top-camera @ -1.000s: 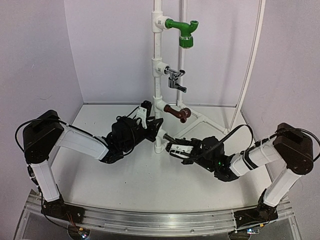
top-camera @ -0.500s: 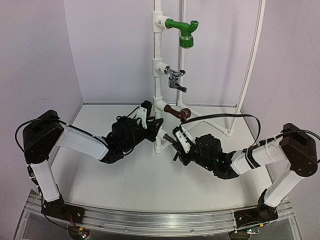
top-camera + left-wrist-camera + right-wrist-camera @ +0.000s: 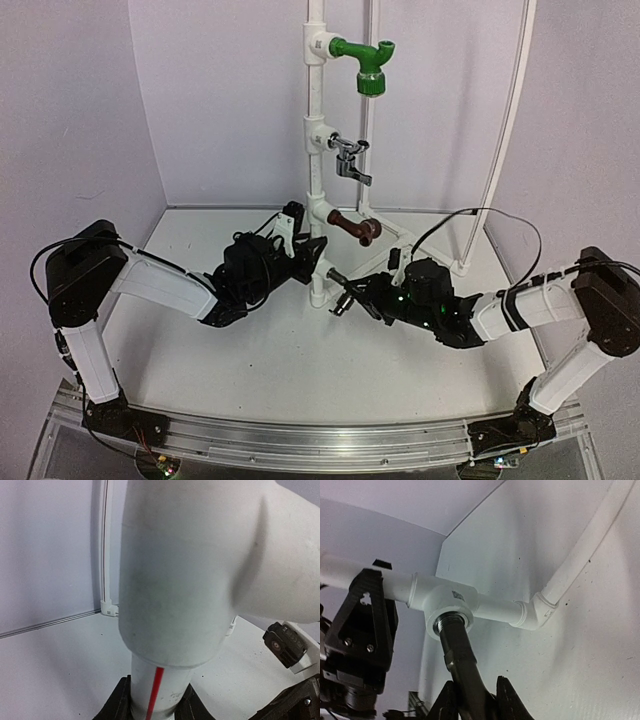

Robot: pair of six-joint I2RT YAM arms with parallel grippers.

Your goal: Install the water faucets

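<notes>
A white pipe stand [image 3: 316,140] carries a green faucet [image 3: 365,60], a silver faucet [image 3: 350,158] and a brown faucet [image 3: 352,227]. My right gripper [image 3: 358,297] is shut on the dark grey-black faucet [image 3: 340,282] beside the stand's lowest tee. In the right wrist view the dark faucet [image 3: 462,655] has its threaded end inside the tee socket [image 3: 451,620], and the right gripper [image 3: 475,702] clamps its body. My left gripper [image 3: 312,252] is shut on the vertical pipe; in the left wrist view the gripper [image 3: 154,707] grips the pipe [image 3: 170,580] just under a tee.
A base pipe with an elbow [image 3: 537,612] runs off from the tee across the white floor. A thin white frame tube [image 3: 505,130] stands at the back right with its foot [image 3: 462,265] on the floor. Walls close in on three sides. An aluminium rail [image 3: 300,440] lies at the front.
</notes>
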